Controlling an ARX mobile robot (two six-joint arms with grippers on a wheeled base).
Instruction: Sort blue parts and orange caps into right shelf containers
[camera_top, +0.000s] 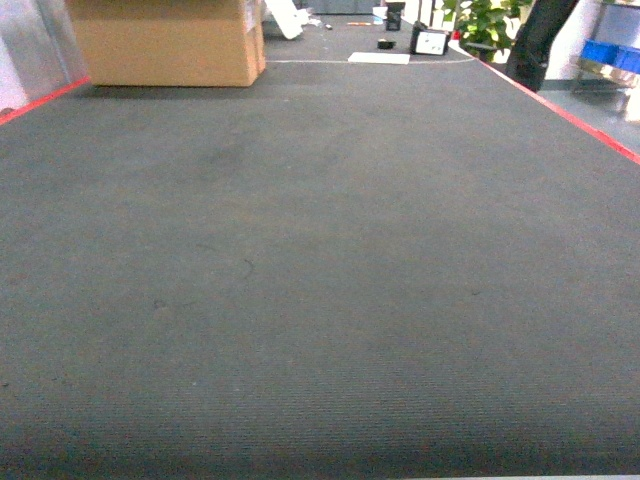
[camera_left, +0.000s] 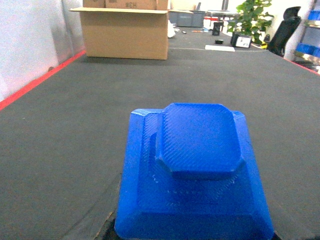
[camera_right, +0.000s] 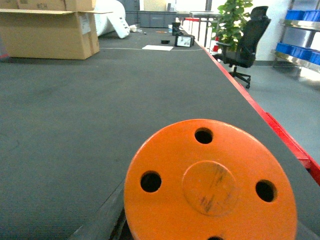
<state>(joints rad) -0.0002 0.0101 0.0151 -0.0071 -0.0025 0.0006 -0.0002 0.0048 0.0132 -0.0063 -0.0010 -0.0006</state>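
Rigid, light blue part (camera_left: 195, 175) and stiff, slick orange cap (camera_right: 212, 182) fill wrist views, best gripped by edges; both grippers partly open, most likely holding them.

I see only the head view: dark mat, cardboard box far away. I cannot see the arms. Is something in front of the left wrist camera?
Observer: Yes, a blue part fills the lower frame there; the gripper itself is hidden.
Operator: And the right wrist camera?
Observer: An orange cap with round holes sits close to the lens.
Operator: Are the containers visible anywhere?
Observer: Blue containers stand on a metal shelf at the far right, past a black office chair.
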